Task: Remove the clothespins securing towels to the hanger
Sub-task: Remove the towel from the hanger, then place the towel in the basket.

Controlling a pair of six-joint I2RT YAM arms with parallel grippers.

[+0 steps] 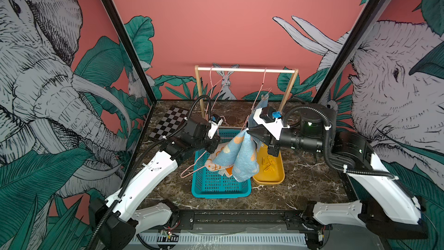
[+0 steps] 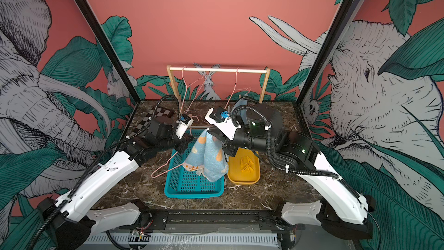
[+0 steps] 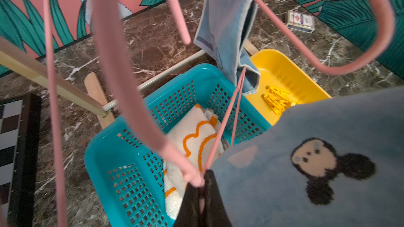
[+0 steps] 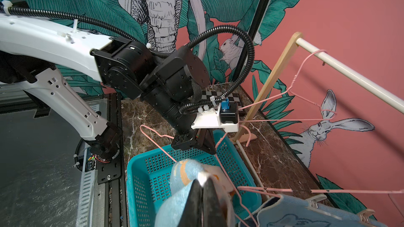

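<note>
Clothespins (image 1: 269,164) of bright yellow lie loose in a yellow tray (image 1: 269,183) directly beneath the right gripper's wrist, apart from both sets of fingers. Two pale tan clothespins (image 4: 316,199) are clipped along the top edge of a second blue towel (image 3: 225,18), pinning it to a thin pink wire just behind the right gripper (image 1: 248,131), towards the wooden rack (image 1: 245,69). The right gripper's jaws are pressed together on a bunched fold of the blue towel (image 1: 242,159). This towel droops from the fingertips (image 4: 196,191) over the teal basket (image 1: 221,193) below, its bear print showing in the left wrist view. The left gripper (image 3: 201,186) faces it across the basket, the two tips near each other but not touching. Its jaws are pinched on the pink hanger (image 3: 122,84), whose hooked end juts out past the basket's rim on the left arm's side. Several pink wires cross right at these fingers, so exactly which strand they clamp is hard to sort out. Under both grippers, a white towel with orange swirls (image 3: 192,132) lies folded on the basket's floor. A checkerboard (image 1: 168,122) lies behind the left gripper.
</note>
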